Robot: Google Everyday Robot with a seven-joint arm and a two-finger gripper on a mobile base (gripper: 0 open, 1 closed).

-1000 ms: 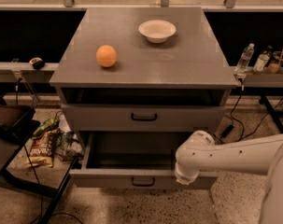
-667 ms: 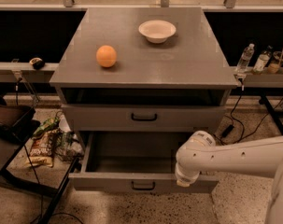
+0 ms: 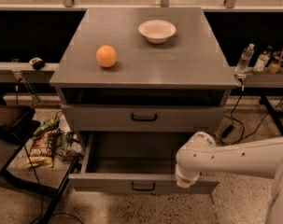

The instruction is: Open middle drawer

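Observation:
The middle drawer (image 3: 108, 182) is pulled well out of the grey cabinet (image 3: 145, 66). Its deep plain grey inside (image 3: 131, 153) shows, and its short black loop handle (image 3: 143, 186) faces me. My white arm reaches in from the right. Its gripper (image 3: 183, 183) sits at the top edge of this drawer's front, right of the handle, mostly hidden by the wrist. The narrower drawer above (image 3: 85, 118) is closed, with a black handle (image 3: 144, 117). The tallest drawer is hidden below the open one.
An orange (image 3: 106, 56) and a white bowl (image 3: 157, 31) sit on the cabinet top. Snack bags (image 3: 43, 148) and a dark stand (image 3: 10, 125) lie on the floor at left. Bottles (image 3: 246, 59) stand on a shelf at right. Cables trail on the floor.
The middle drawer has slid further out toward me, and my arm has moved with its front.

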